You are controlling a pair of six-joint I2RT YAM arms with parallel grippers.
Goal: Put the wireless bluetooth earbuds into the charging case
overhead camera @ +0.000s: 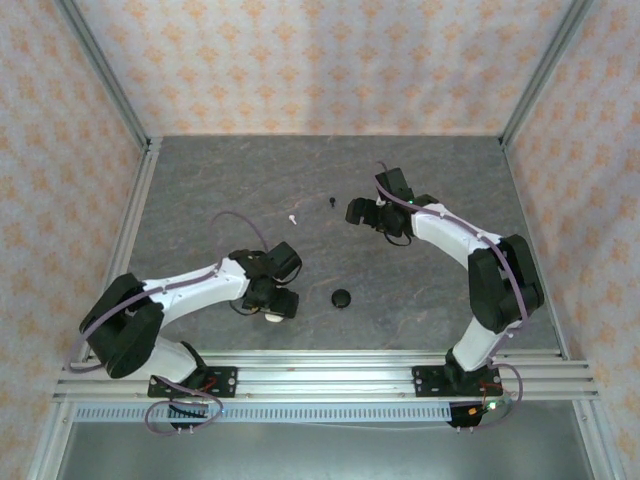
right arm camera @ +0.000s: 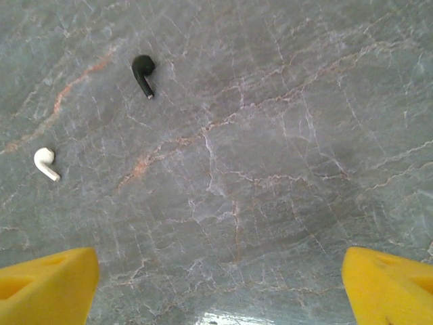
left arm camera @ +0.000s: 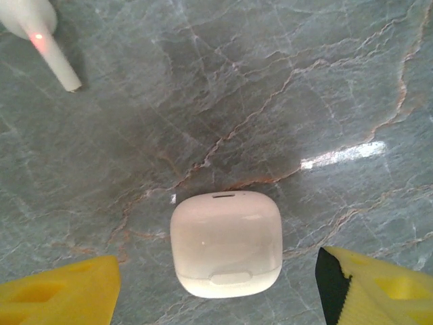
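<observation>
One rounded, glossy white case [left arm camera: 225,244] on veined grey marble table [left arm camera: 284,88]

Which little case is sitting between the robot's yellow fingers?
The white charging case, closed, lying between the open fingers of the left gripper. The round black case sits alone, farther right.

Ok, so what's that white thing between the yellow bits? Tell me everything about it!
It's a small white case, a rounded square of shiny plastic. It looks shut, with a dark slit at one edge and a little tab at the other. It lies flat on the grey marbled table, between the yellow fingers of the left pincer, which don't touch it.
</observation>
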